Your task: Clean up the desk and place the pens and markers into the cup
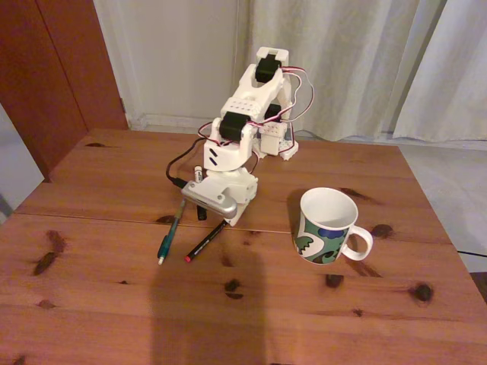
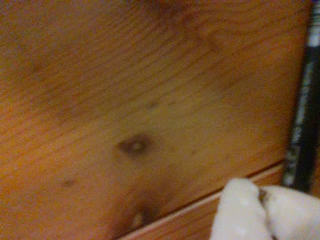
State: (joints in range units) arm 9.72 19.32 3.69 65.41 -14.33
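Note:
On the desk [image 1: 106, 304] a teal-green pen [image 1: 170, 232] and a thin black pen [image 1: 206, 241] with a red end lie side by side at centre-left in the fixed view. A white marker [image 1: 197, 176] with a black cap lies behind them, mostly hidden by the arm. The arm is folded low, and my gripper [image 1: 233, 217] sits just above the wood at the black pen's upper end. In the wrist view my white fingertips [image 2: 240, 210] press together with nothing between them, beside a dark pen [image 2: 302, 130] at the right edge. The white patterned cup [image 1: 327, 226] stands upright to the right.
A seam [image 1: 91, 218] runs across the desk just in front of the gripper. The arm's base [image 1: 275, 144] stands at the far middle, with a curtain and a wall behind. The desk's right edge lies close beyond the cup's handle.

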